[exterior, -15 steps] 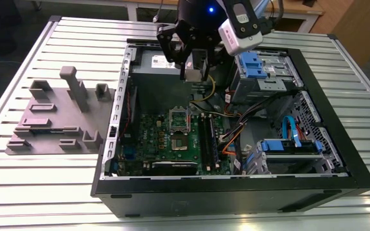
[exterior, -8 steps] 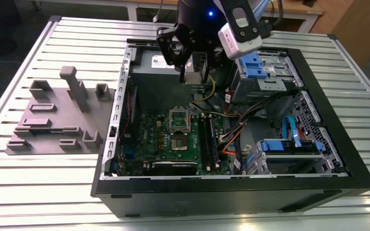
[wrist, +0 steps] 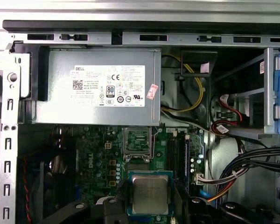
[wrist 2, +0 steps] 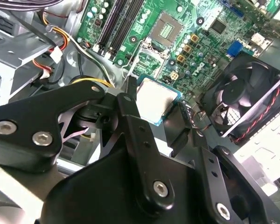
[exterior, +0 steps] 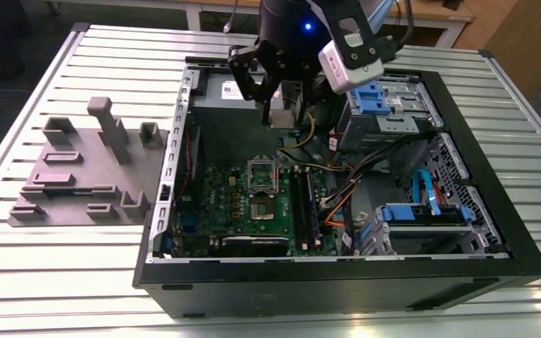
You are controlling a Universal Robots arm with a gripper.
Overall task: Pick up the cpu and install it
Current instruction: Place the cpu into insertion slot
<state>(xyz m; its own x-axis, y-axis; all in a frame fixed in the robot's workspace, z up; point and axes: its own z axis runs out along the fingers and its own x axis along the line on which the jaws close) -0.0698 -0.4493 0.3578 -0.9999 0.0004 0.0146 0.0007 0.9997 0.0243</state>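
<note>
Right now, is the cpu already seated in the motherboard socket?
No, in the second wrist view the cpu is clamped between the fingers, apart from the socket, which lies empty.

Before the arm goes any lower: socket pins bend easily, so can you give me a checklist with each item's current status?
1. cpu gripped by the hand: ok, clamped in both wrist views.
2. socket uncovered: ok, its metal frame stands open.
3. socket empty: ok, no chip in it.
4. cables off the socket: ok, they run beside it.
5. cpu clear of the board: ok, held well above it.
6. cpu lined up and turned to match the socket: cannot tell.
</note>
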